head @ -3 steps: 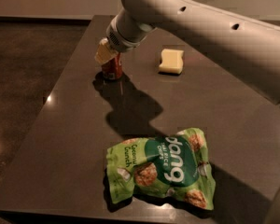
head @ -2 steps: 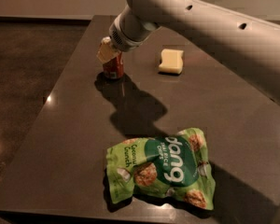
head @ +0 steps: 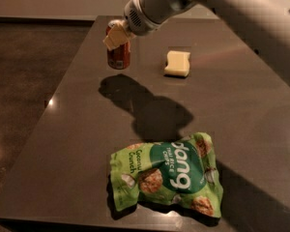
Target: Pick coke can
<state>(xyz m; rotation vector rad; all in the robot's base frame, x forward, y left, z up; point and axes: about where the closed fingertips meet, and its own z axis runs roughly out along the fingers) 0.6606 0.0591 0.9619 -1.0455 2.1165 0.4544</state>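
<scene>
Small red cylindrical coke can [head: 119, 57], silver top: at the far-left corner of the dark grey glossy tabletop [head: 246, 110], upright. Its shadow lies apart from its base, nearer the middle, so it looks clear of the surface. Gripper [head: 117, 35] sits over the can's top, jaws pinching its upper part; one cream finger [head: 113, 37] shows on the front. White arm [head: 222, 4] runs off to the top-right corner. Pale yellow rectangular sponge [head: 177, 63]: near the far edge, right of the can, apart. Green crinkled chip bag [head: 166, 175]: flat near the near edge.
</scene>
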